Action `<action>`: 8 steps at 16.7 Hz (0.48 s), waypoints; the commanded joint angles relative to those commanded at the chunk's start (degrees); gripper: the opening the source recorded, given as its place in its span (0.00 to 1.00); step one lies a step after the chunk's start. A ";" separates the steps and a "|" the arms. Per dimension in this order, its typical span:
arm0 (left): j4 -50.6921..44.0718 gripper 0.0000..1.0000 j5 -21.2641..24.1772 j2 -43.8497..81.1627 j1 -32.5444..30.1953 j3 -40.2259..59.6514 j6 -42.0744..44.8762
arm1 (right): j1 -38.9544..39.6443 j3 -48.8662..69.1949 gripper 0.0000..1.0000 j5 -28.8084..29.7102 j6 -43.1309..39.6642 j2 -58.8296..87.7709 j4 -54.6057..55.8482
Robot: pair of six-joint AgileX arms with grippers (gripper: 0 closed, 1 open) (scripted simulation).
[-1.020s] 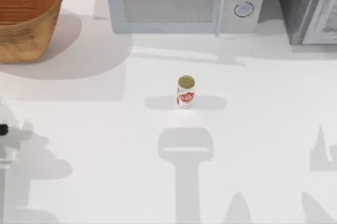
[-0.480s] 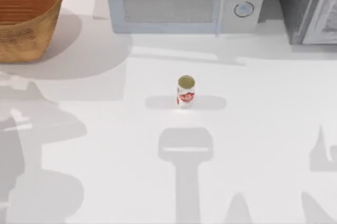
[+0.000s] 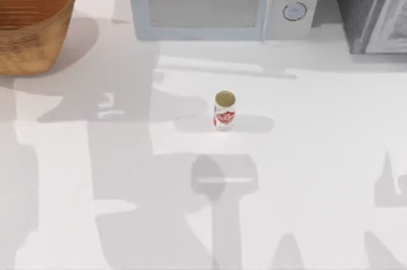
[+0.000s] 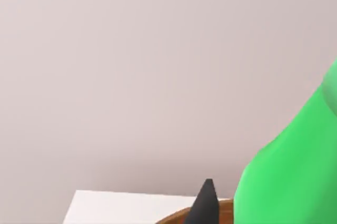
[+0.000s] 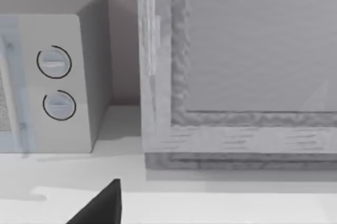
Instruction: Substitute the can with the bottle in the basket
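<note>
The can (image 3: 224, 110), white with red markings and a dull gold top, stands upright on the white table near the middle, well outside the basket (image 3: 38, 28) at the back left. In the left wrist view the green bottle (image 4: 295, 171) looms very close, with my left gripper (image 4: 263, 208) shut on it. One dark fingertip (image 4: 207, 203) shows beside the bottle. The basket rim (image 4: 176, 217) peeks in just below them. My right gripper (image 5: 100, 208) is parked, facing the back right of the table.
A white microwave (image 3: 219, 0) with two knobs stands along the back edge. A grey textured cabinet (image 3: 375, 6) sits at the back right. Arm shadows lie across the left and front of the table.
The left arm's shadow has swept from the table's left edge rightward toward the middle. The can and basket have not moved.
</note>
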 joint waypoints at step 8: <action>-12.27 0.00 0.22 -0.56 -5.41 9.84 -0.79 | 0.00 0.00 1.00 0.00 0.00 0.00 0.00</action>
